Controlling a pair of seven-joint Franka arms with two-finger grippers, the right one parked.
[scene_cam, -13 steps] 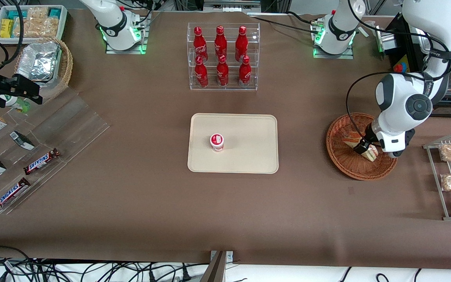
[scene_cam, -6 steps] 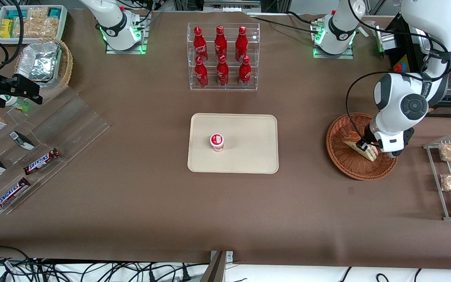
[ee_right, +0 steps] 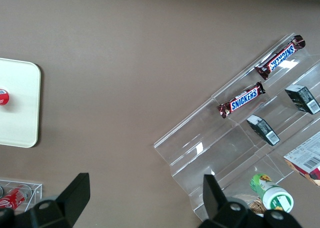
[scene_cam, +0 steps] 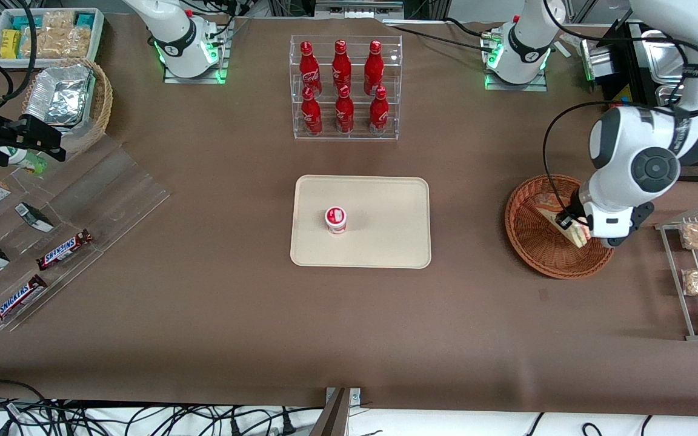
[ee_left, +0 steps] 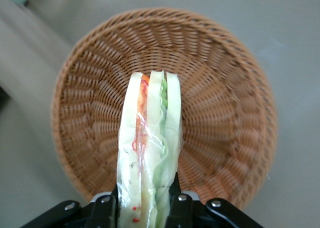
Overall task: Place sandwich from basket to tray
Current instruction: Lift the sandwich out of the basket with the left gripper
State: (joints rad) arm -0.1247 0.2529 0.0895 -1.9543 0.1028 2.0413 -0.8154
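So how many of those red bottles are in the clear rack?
6. Three stand on the rack's upper step, three on the lower step, nearer the front camera. The gripper holds the sandwich over the basket.

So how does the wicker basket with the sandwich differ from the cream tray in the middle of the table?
The basket is round, woven and reddish-brown; the tray is rectangular, smooth and cream. The basket has sloping bowl-like walls, while the tray is flat with a low rim. Above the basket the gripper has its fingers shut on the sandwich; the tray carries only a small red-and-white cup. Both sit on the brown table.
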